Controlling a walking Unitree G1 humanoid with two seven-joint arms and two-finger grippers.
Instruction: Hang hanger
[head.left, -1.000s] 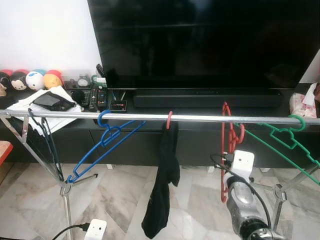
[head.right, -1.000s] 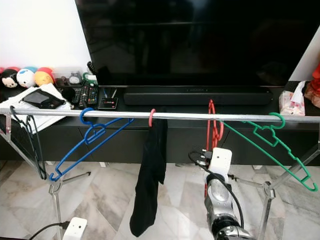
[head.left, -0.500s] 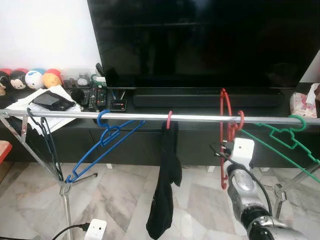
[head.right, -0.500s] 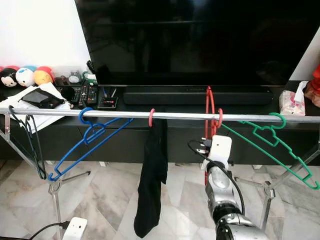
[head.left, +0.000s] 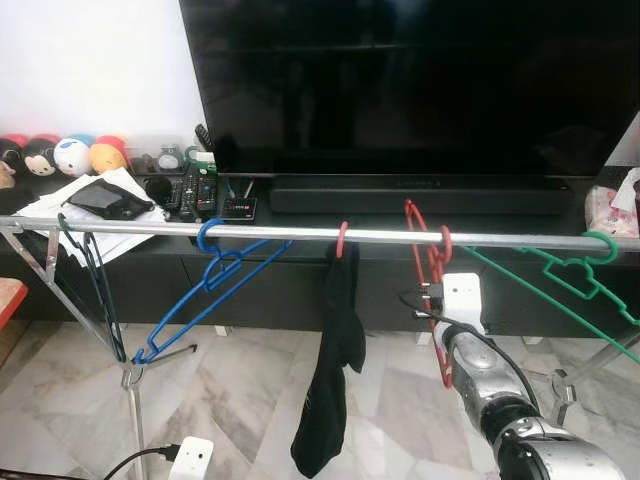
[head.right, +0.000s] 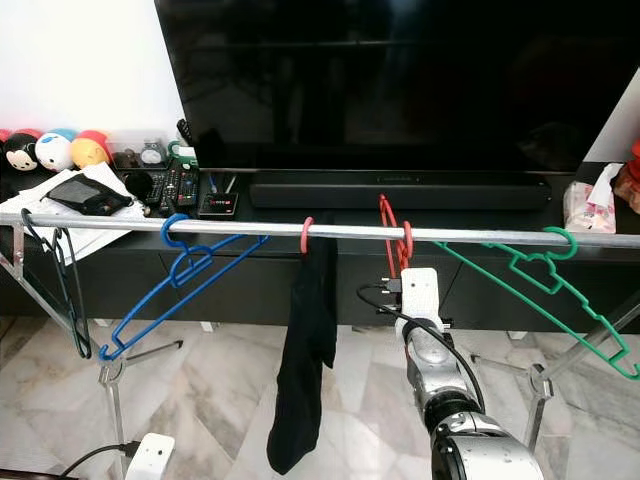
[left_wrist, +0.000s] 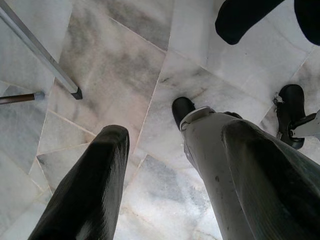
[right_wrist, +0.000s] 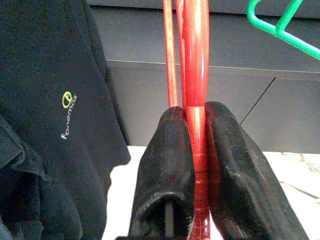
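Fingers of the right gripper are clamped tight on the shaft of the red hanger, seen close in the right wrist view. Along the silver rail from its left end: a black hanger near the corner post, a blue hanger, a pink hook carrying a black garment, then the red hanger, its hook rising over the rail just right of the middle, and a green hanger by the right end. Whether the red hook already bears on the rail cannot be told. Letting go before it seats could drop the hanger to the marble floor; a sideways pull could also snag the green hanger close beside it. A tissue box with tissues and a clear box of small items can be made out, beyond a clutter of remotes and plush toys on the TV bench. The left gripper hangs idle above the floor, fingers spread and holding nothing.
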